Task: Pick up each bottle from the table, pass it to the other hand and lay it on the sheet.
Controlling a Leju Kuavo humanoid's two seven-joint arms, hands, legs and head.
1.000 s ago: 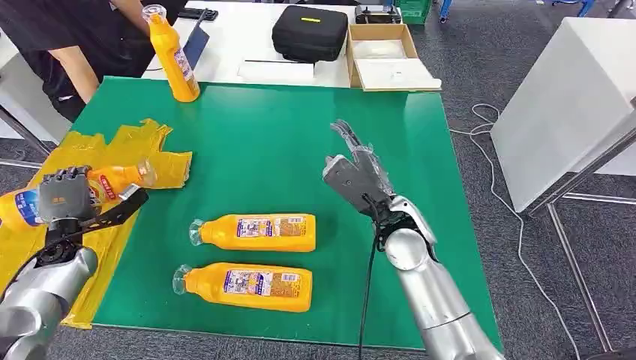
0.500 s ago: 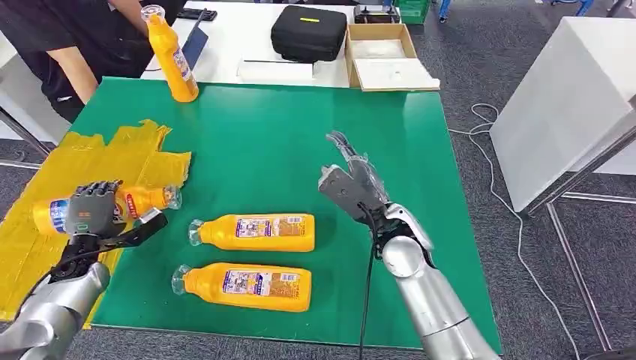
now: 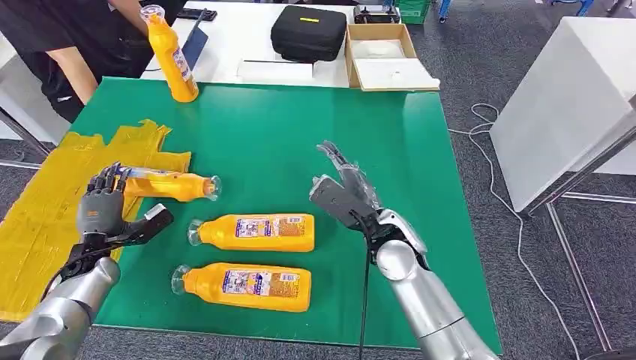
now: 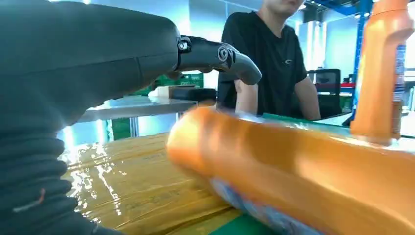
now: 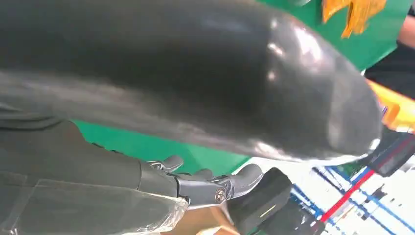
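Head view, my left hand gripping an orange bottle over the worktop, my right hand spread, holding nothing, two bottles lying between my hands.

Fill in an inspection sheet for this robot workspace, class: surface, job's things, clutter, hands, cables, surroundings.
Surface: green table; yellow sheet over its left edge.
Job's things: held bottle above the sheet's edge; two lying bottles on the green; upright bottle at the far edge, under a person's hand.
Clutter: nothing seen on the green.
Hands: left hand grips the held bottle; right hand open, holding nothing.
Cables: black cable along the right arm; white cable on the floor.
Surroundings: person, black case, cardboard box on the white table behind.
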